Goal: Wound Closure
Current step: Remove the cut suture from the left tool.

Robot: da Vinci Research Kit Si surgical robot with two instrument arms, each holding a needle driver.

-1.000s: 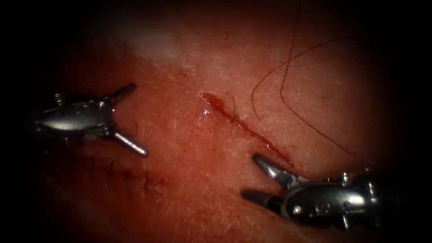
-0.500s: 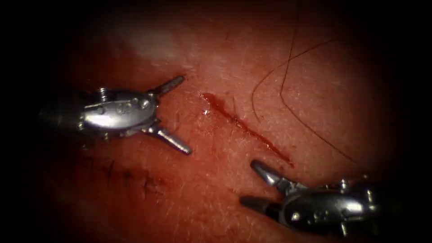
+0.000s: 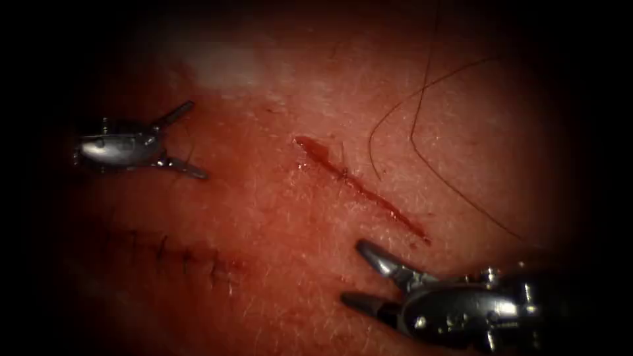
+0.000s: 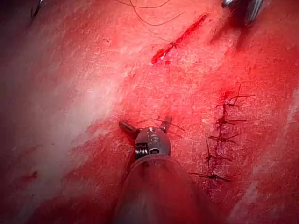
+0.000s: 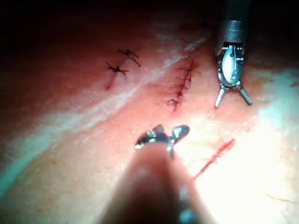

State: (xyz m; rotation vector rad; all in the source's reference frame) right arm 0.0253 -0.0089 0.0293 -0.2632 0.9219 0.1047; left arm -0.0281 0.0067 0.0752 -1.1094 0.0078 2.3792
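Endoscope view: cut runs slantwise across the tissue, one stitch on it.
Left tool: spread wide, empty, well left of the cut.
Right tool: spread, empty, near the cut's lower end.
Thread: loose, right of the cut.

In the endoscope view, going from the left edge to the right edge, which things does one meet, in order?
Left tool, jaws open and empty → old stitched line → open cut with one stitch → loose thread. The right tool, jaws open and empty, overlaps the cut's span, so it is left out.
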